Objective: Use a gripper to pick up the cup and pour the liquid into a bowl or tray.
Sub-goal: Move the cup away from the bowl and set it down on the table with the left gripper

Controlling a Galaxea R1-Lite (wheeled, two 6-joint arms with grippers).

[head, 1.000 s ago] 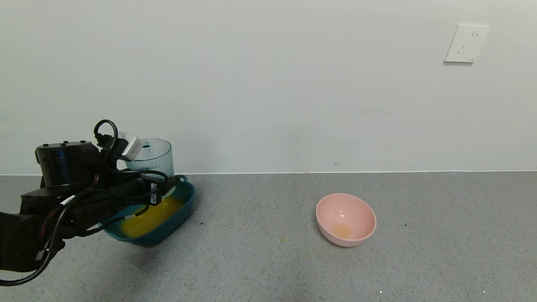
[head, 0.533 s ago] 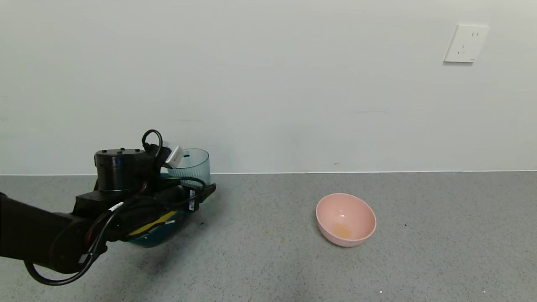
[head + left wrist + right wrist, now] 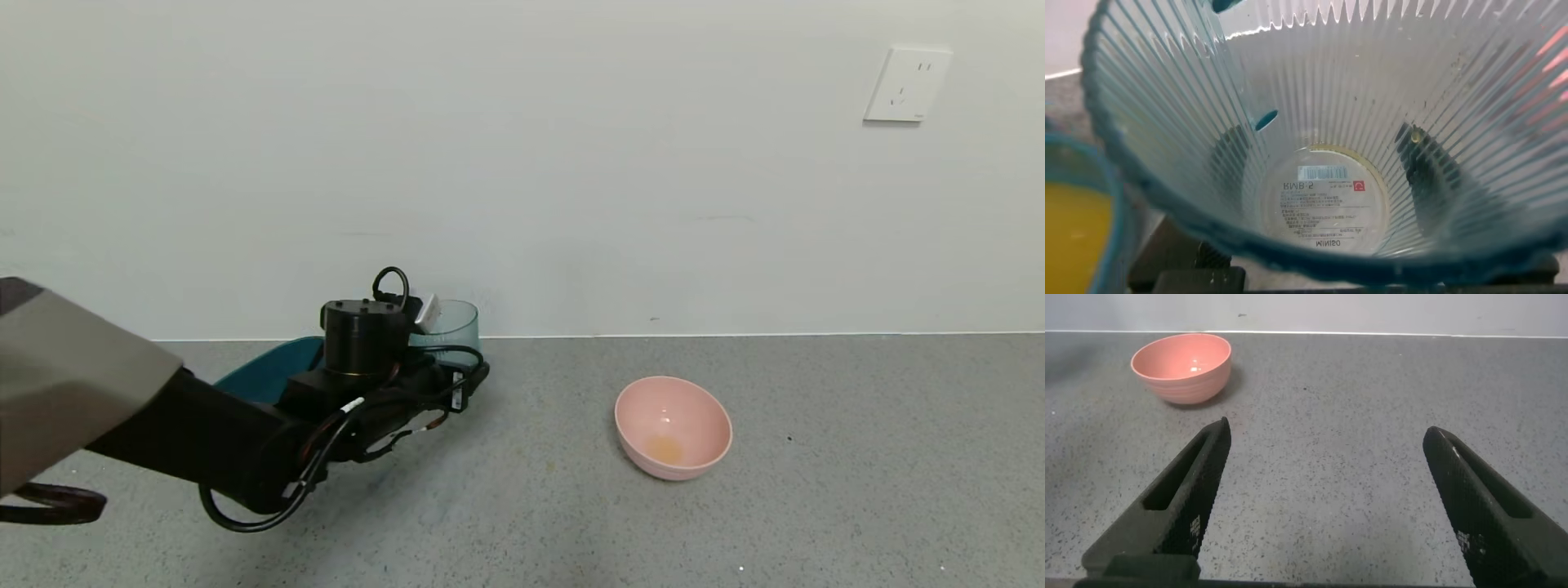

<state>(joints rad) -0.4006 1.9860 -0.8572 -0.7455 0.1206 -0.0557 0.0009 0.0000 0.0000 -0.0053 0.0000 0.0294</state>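
Note:
My left gripper (image 3: pixel 459 361) is shut on the cup (image 3: pixel 451 320) and holds it upright, low over the table, just right of the teal tray (image 3: pixel 263 369). The arm hides most of the tray. In the left wrist view the cup (image 3: pixel 1323 196) fills the picture and looks empty, with a thin orange trace round its base. The dark fingers (image 3: pixel 1427 175) show through its ribbed walls. The orange liquid (image 3: pixel 1069 237) lies in the tray (image 3: pixel 1112 214) beside the cup. My right gripper (image 3: pixel 1327 431) is open and empty above the bare table, out of the head view.
A round pink bowl (image 3: pixel 673 426) with a small orange smear inside stands to the right of the cup; it also shows in the right wrist view (image 3: pixel 1181 366). The wall runs close behind the cup. Grey tabletop (image 3: pixel 857 457) stretches right and forward.
My left arm has carried the cup rightward and lower, from above the tray to just past its right end. The pink bowl has not moved.

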